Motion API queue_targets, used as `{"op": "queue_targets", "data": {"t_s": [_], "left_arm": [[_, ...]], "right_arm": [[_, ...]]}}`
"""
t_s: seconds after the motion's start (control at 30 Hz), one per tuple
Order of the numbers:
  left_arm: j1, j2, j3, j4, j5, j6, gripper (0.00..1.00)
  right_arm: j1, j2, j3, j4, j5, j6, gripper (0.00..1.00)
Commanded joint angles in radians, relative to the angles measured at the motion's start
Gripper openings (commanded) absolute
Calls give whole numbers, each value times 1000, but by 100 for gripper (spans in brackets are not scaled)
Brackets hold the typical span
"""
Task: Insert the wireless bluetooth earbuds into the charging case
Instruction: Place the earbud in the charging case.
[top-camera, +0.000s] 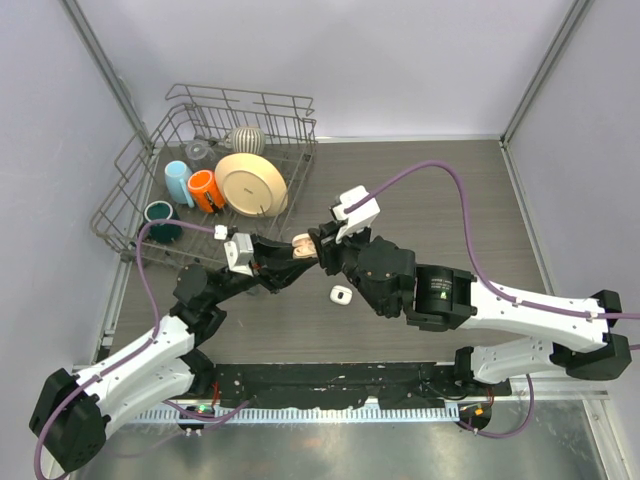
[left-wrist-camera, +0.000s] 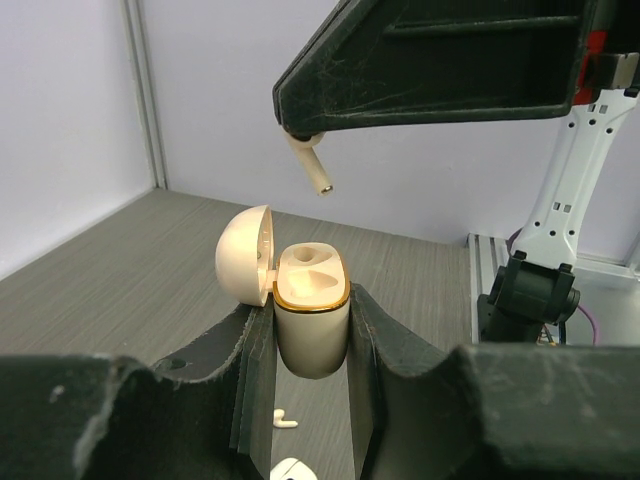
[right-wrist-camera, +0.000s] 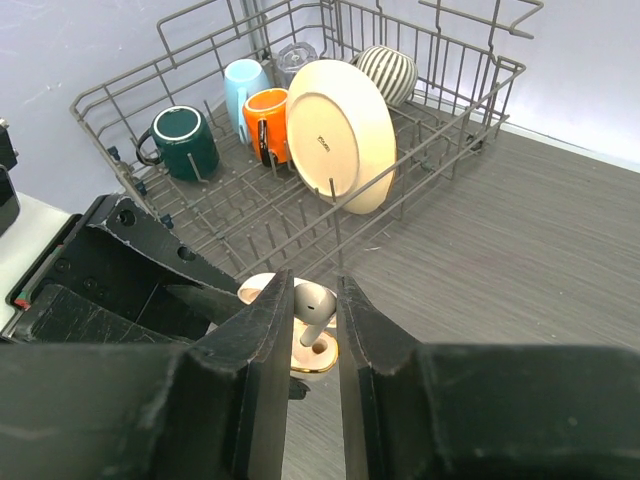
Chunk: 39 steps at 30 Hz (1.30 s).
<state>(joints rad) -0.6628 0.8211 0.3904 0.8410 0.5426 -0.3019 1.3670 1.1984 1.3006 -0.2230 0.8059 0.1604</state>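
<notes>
charging case (left-wrist-camera: 310, 335), lid open, hangs at 5 o'clock off the dish rack (top-camera: 130, 195), bare table (top-camera: 450, 190) toward 3 o'clock. left gripper (left-wrist-camera: 308, 305) clamps its body. right gripper (right-wrist-camera: 313, 305) pinches an earbud (left-wrist-camera: 312, 165), head hidden, at 12 o'clock over it. loose earbud (left-wrist-camera: 285, 420) lies beneath.

Overhead view down onto table (top-camera: 450, 200), left wrist low, level, right wrist nearly level, both close on charging case (left-wrist-camera: 311, 330)

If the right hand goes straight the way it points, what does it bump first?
Probably the open charging case held in the left hand. The right hand holds an earbud just above it, stem down, though depth is hard to judge.
</notes>
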Motion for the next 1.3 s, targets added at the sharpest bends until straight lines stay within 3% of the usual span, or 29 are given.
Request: {"op": "queue_targets", "data": {"t_s": [0.0,1.27], "left_arm": [[-4,0,39,59,2,1,0],[-3,-4,41,79,-10,0,0]], "right_arm": [[7,3,12,47,-11,18,1],[17,-14,-70,43,29,-45,1]]}}
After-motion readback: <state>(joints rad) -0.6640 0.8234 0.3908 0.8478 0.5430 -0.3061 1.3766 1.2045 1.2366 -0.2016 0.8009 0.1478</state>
